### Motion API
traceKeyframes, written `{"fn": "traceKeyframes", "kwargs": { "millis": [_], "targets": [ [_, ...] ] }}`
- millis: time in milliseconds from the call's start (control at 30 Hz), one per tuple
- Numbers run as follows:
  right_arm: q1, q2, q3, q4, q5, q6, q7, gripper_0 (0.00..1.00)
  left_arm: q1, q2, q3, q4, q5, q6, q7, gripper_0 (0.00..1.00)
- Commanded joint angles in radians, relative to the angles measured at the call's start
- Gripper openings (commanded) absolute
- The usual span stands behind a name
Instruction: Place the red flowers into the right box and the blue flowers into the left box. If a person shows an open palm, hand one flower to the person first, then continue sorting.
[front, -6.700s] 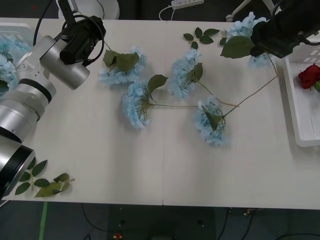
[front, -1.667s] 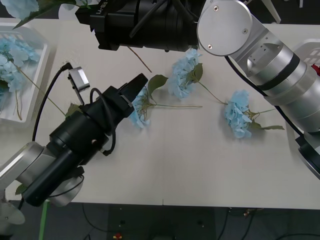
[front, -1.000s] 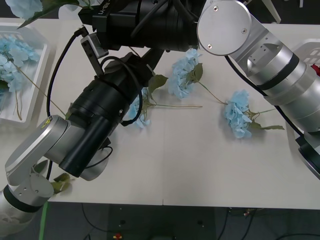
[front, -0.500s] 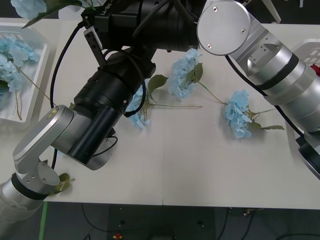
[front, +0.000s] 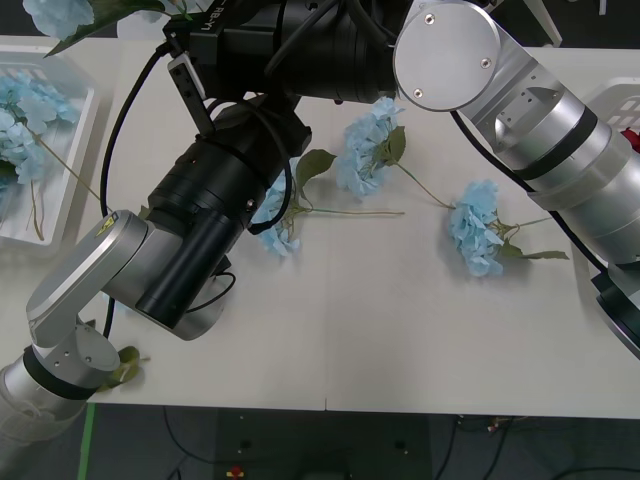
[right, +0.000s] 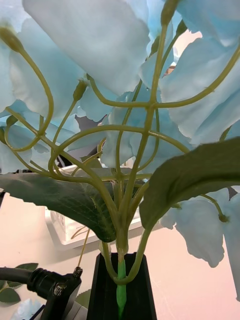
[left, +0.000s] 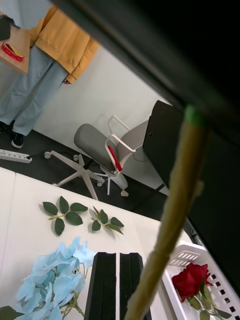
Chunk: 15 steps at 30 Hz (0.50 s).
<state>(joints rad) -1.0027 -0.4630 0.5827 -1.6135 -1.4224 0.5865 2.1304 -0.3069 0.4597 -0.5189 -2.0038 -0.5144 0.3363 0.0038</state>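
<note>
Nearest: left gripper (left: 116, 285), fingers pressed together on nothing, risen from mid-worktop to just beside the held stem; barely moved since. Farther: right gripper (right: 120, 292) clamped on a blue flower (right: 125, 75) stem near the far-left corner, not yet over left box (front: 50, 235). Probably a handover. From the front, clamp point hidden behind arms.

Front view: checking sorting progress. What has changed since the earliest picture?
The right gripper, shut on a blue flower, swung from the right box across toward the left box. The left gripper moved in beneath that arm. One tabletop flower shifted right; two others stayed.
</note>
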Motion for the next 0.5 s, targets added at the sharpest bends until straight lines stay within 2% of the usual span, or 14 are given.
{"fn": "traceKeyframes", "kwargs": {
  "millis": [33, 67, 100, 133, 200, 300, 500],
  "targets": [
    [-0.002, 0.03, 0.005, -0.009, 0.01, -0.011, -0.02, 0.06, -0.044, -0.015, 0.005, -0.02, -0.018, -0.006, 0.025, 0.0],
    [-0.002, 0.029, 0.006, -0.009, 0.01, -0.01, -0.021, 0.25, -0.044, -0.01, 0.005, -0.02, -0.018, -0.006, 0.027, 0.0],
    [-0.002, 0.027, 0.005, -0.009, 0.01, -0.01, -0.02, 0.34, -0.044, -0.007, 0.005, -0.021, -0.016, -0.006, 0.028, 0.0],
    [-0.002, 0.024, 0.005, -0.009, 0.01, -0.011, -0.02, 0.52, -0.043, 0.002, 0.007, -0.02, -0.016, -0.006, 0.03, 0.0],
    [-0.002, 0.02, 0.005, -0.009, 0.01, -0.011, -0.021, 0.68, -0.038, 0.011, 0.007, -0.021, -0.015, -0.006, 0.033, 0.0],
    [-0.002, 0.015, 0.003, -0.009, 0.01, -0.011, -0.018, 0.82, -0.035, 0.023, 0.01, -0.021, -0.015, -0.006, 0.039, 0.0],
    [-0.002, 0.0, 0.003, -0.009, 0.008, -0.014, -0.014, 0.9, 0.015, 0.033, 0.033, -0.021, -0.032, -0.052, 0.042, 0.0]
  ]
}}
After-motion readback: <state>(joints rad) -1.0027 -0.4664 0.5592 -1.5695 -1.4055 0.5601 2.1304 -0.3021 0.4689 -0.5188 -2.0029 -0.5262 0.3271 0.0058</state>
